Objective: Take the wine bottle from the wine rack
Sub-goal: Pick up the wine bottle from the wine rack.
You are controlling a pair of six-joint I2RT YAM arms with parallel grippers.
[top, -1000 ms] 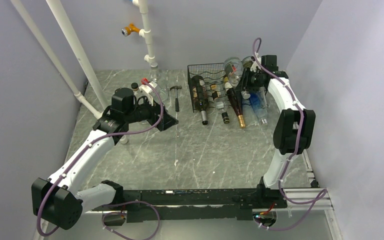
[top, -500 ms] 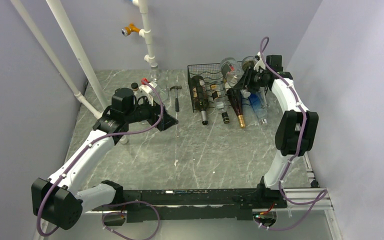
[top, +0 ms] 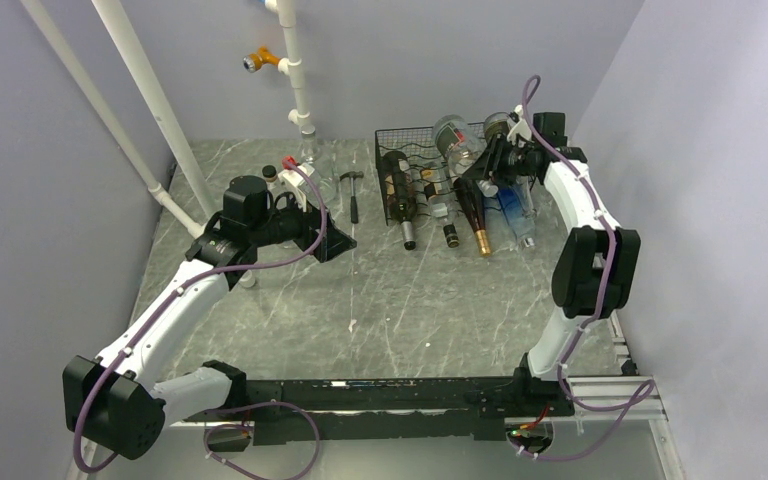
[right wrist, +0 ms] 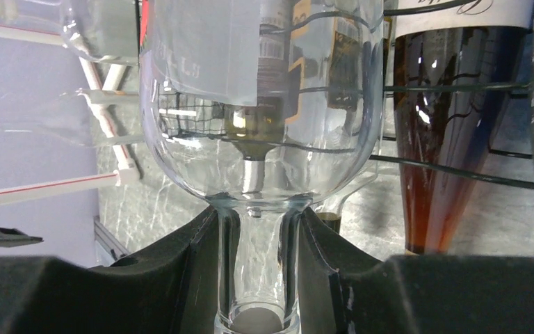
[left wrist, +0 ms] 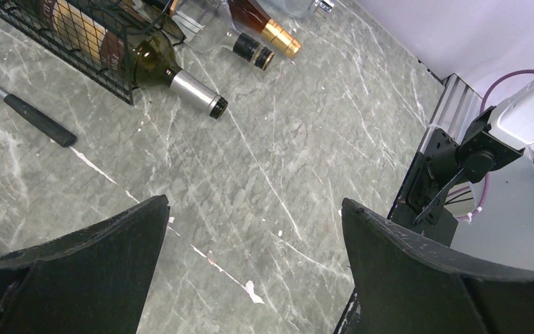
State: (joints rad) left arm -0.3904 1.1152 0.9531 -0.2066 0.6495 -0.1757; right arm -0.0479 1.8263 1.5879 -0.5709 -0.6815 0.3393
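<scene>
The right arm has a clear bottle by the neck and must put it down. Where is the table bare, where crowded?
Widest bare patch: the table centre, bordered by the left fingers, the bottle necks poking from the wine rack, and the arm bases. Crowded: the rack's front, and the far-left corner around the hammer.

Top cam sits high up past the near edge of the table [top: 390,290], looking down and forward over the whole surface. Left wrist cam hangs well above the marble, angled across it at the wine rack [left wrist: 55,38] corner, which the top view catches too. Right wrist cam is jammed right up against a clear bottle [right wrist: 257,139], rack wires just behind.
</scene>
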